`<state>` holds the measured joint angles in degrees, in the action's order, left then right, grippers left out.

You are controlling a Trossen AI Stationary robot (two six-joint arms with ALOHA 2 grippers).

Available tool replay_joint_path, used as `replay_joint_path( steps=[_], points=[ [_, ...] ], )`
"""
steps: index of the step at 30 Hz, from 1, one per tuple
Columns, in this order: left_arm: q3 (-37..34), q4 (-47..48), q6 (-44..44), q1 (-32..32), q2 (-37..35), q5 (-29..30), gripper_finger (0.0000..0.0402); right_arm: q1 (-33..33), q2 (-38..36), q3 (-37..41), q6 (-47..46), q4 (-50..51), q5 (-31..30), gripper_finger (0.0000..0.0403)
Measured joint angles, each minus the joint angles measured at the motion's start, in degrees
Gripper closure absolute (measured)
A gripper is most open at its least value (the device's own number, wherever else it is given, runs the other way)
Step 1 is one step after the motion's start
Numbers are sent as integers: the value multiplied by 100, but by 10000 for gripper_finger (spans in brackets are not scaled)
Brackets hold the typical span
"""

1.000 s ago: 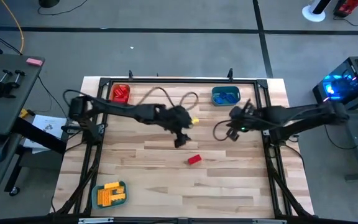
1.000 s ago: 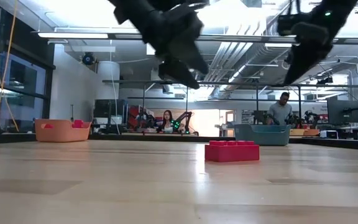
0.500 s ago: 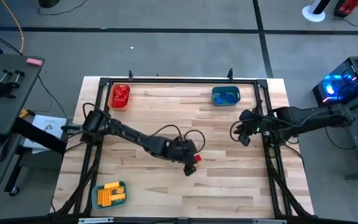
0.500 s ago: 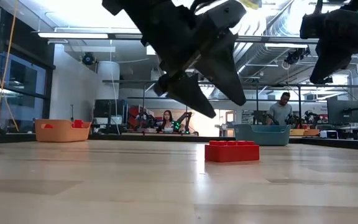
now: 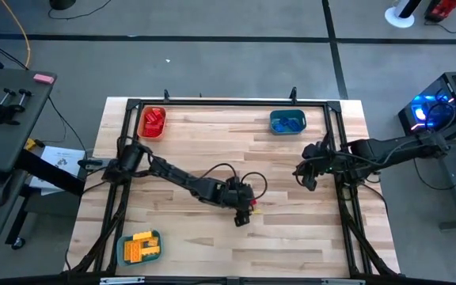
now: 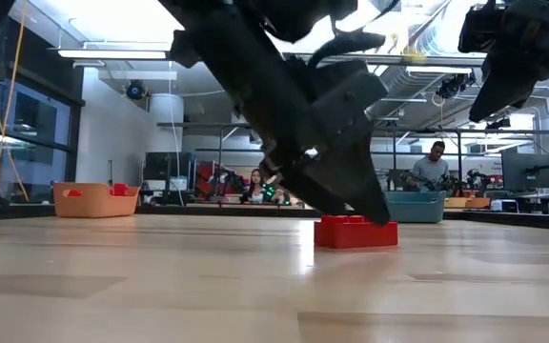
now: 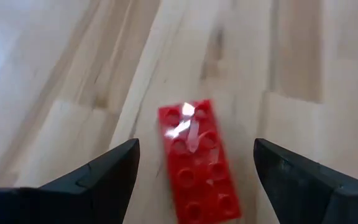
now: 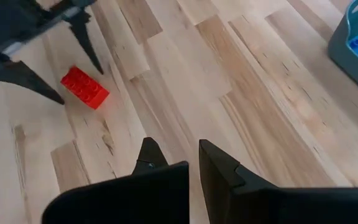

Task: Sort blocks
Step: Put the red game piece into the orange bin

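The left claw [image 5: 244, 212] is lowered over a single red block [image 5: 252, 203] near the middle of the wooden worktop [image 5: 291, 237], its two dark fingers [image 7: 104, 174] spread apart with the block lying flat between them. In the left wrist view the red block [image 7: 197, 162] sits studs-up on the boards, framed by a finger on either side and touched by neither. From worktop height, the left claw [image 6: 351, 195] slants down with its tips at the level of the red block [image 6: 355, 232], which rests on the wood just behind them.

The right claw [image 5: 307, 176] hangs above the worktop well apart from the block, off toward the right edge rail; its fingers [image 8: 219, 168] stand nearly together with only a thin gap, holding nothing. Its wrist view looks across the planks to the red block [image 8: 84, 87] with the left claw [image 8: 73, 65] astride it.

Beyond the right claw, at the far edge, a teal tray [image 5: 287, 122] holds blue blocks [image 5: 289, 123]. At the far left corner an orange tray [image 5: 153, 122] holds red blocks [image 5: 154, 119], and on the near-left side a third tray [image 5: 139, 247] holds yellow blocks [image 5: 138, 248].

People [image 6: 434, 167] are visible in the room behind the worktop.
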<state>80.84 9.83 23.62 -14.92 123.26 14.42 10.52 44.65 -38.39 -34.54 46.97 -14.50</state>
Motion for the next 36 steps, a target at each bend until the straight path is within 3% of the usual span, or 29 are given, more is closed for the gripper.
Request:
replay_joint_path(
  steps=[6,11,16,21,26,29,31,36],
  points=[
    [-6,309,618,44,85,32,102,62,2,0,-14,-69,-1,403],
    [-3,721,572,-27,66,115,116,60,2,-1,-1,-63,-3,403],
    [-7,858,646,-135,64,527,180,60,2,0,2,-60,-11,403],
    [-14,995,663,-34,-13,405,304,60,2,0,2,-64,-213,403],
    [-42,1263,168,166,-301,315,305,60,2,-1,2,-147,-443,403],
    [-39,1942,-46,343,-634,622,305,53,2,-1,-1,-220,-503,403],
    [-99,2561,-86,487,-918,1148,305,51,2,0,-1,-253,-506,403],
    [-908,3984,1079,1320,-2079,2636,305,49,4,-1,-39,-469,-507,403]
  ],
)
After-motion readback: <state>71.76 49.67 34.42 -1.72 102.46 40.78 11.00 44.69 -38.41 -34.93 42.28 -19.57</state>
